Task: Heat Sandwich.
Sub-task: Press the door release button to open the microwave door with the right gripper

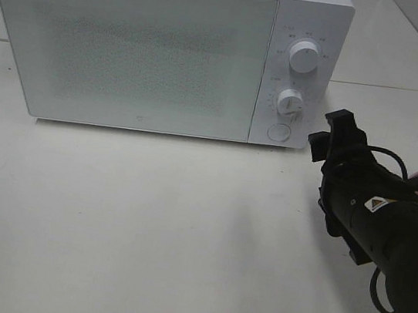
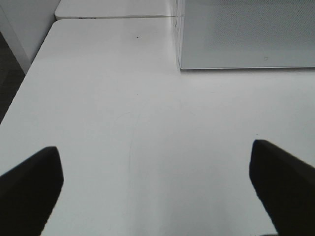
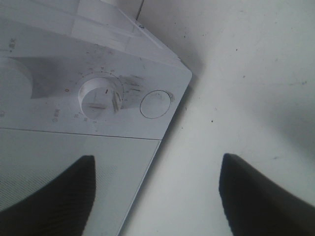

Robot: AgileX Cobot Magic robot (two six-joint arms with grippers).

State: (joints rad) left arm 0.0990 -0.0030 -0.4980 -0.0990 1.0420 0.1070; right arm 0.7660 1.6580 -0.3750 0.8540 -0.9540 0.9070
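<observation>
Right wrist: claw (image 3: 157, 158) near microwave (image 3: 59, 54)

I see a white microwave (image 1: 307, 14) whose door (image 1: 130, 52) carries a fine grey dot mesh, on a white table (image 1: 145, 225). The right gripper (image 1: 329, 133) and left gripper (image 2: 156, 155) are black.

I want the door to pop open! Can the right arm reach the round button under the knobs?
Probably yes. The right arm's fingers hover open just beside the round button on the microwave, and nothing stands between them.
</observation>
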